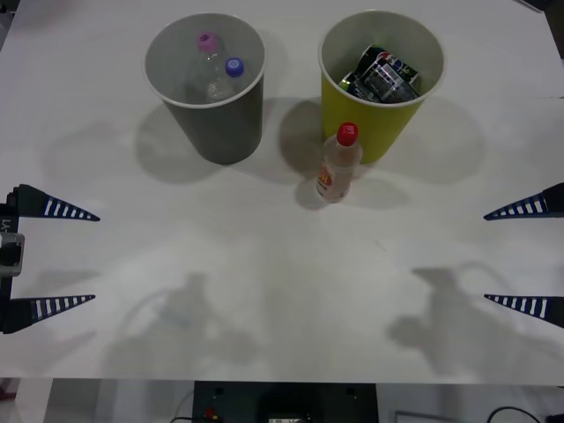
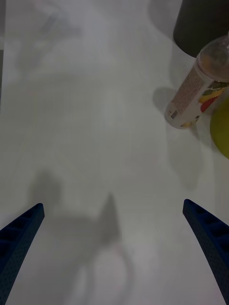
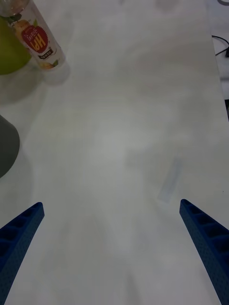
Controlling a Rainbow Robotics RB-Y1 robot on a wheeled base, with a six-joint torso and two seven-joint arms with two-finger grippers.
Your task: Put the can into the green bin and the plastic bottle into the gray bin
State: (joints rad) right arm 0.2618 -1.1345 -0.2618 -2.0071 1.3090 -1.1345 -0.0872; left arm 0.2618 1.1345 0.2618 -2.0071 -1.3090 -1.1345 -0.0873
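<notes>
**Bottle upright by the green bin, both grippers wide and empty**

Plastic bottle [image 1: 339, 164] stands upright on the white table [image 1: 264, 291], just in front of the green bin [image 1: 381, 84] and touching or nearly touching its near wall, a little toward the gray bin's side. Small, clear body, red cap, red-and-yellow label low on the front; its shadow falls on the table beside its base. In the right wrist view the bottle [image 2: 198, 90] shows a pale printed label panel and a patch of red and yellow. In the left wrist view it [image 3: 42, 44] shows a red round emblem on the label.

Green bin: yellow-green, round, tapered like a big paper cup, near the table's far edge, right of centre. Crushed dark cans [image 1: 383, 75] lie inside it.

Gray bin [image 1: 207, 84]: dark gray outside, lighter gray inside, same size, left of the green one and apart from it. Inside lie two clear bottles, one pink-capped [image 1: 207, 44], one blue-capped [image 1: 233, 67].

Left gripper [image 1: 53, 257] sits at the table's left edge, blue ribbed fingers spread wide, holding nothing. Right gripper [image 1: 524, 257] sits at the right edge, likewise spread and empty. Both are well apart from the bottle and bins.
</notes>
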